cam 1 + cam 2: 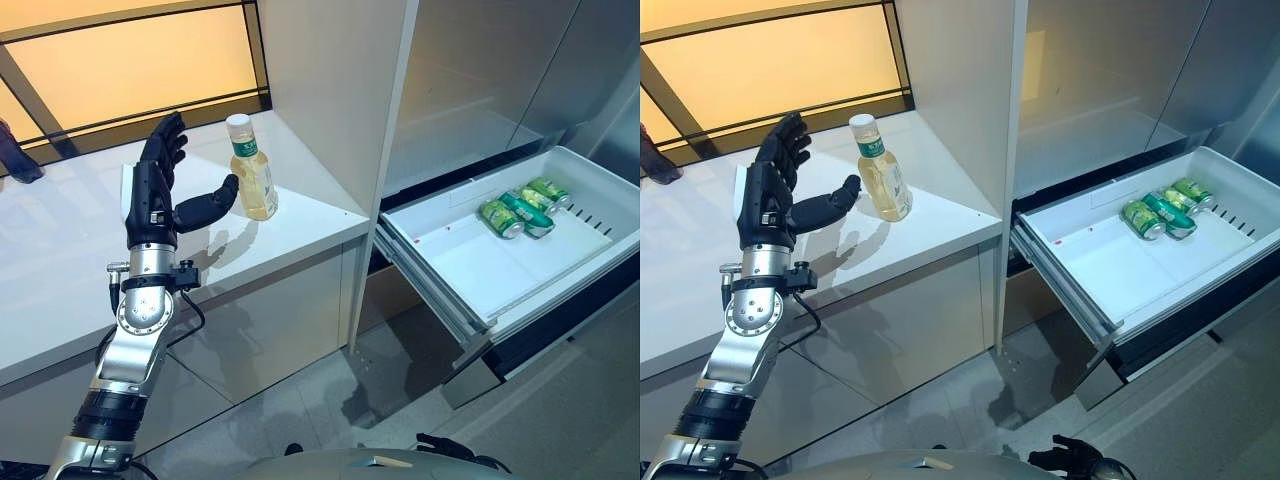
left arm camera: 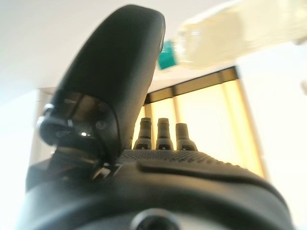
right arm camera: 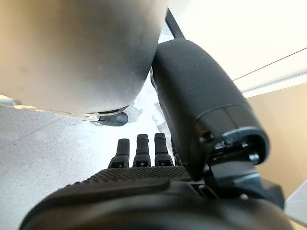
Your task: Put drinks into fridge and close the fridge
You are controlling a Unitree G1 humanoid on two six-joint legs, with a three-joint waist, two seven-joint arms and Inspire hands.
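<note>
Pale yellow liquid fills the bottle (image 1: 252, 170), which stands upright with a white cap on the white surface (image 1: 60, 270), near its right edge and beside the tall cabinet wall (image 1: 335, 90). The left hand (image 1: 160, 195) is spread wide just left of it, fingers pointing forward and slightly up, thumb stretched toward the bottle and close to its side, holding nothing.

As I judge it, the main risk is a knock: the bottle is tall and narrow, and a thumb or palm that arrives off-centre could tip it or push it right, toward the edge and the floor below. A grip closed too high on the neck could let it swing or slip.

The drawer (image 1: 470, 265) of the fridge stands pulled out to the right, lower than the surface, with 4 green cans (image 1: 520, 208) lying at its far end. The cabinet wall stands between bottle and drawer, so a carry has to go round its near edge.

The right hand (image 3: 158, 191) hangs low over the floor, fingers straight, empty.
</note>
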